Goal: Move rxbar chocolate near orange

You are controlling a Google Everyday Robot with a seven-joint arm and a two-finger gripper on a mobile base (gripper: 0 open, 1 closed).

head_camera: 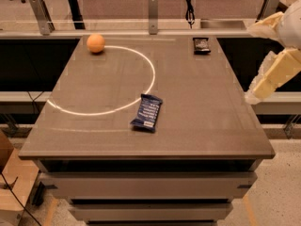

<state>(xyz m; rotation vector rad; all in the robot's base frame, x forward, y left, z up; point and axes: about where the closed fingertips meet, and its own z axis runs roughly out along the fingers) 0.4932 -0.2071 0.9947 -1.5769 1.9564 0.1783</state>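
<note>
Table [197,126] with the rxbar chocolate [201,45] and the orange [96,43] at opposite far corners, and the gripper [256,92] off its right edge.

The rxbar chocolate, a small dark wrapped bar, lay flat near the table's far right corner. It was well apart from the orange, which sat near the table's far left corner, just beside a white curved line [151,74] marked across the tabletop. A blue snack packet [147,112] with pale print lay flat toward the table's front middle, near the lower sweep of that line. The cream-coloured arm [277,69] came in from beyond the table's right edge. The gripper hung outside that edge, about halfway along it, touching nothing on the table. It was spread wide open.
</note>
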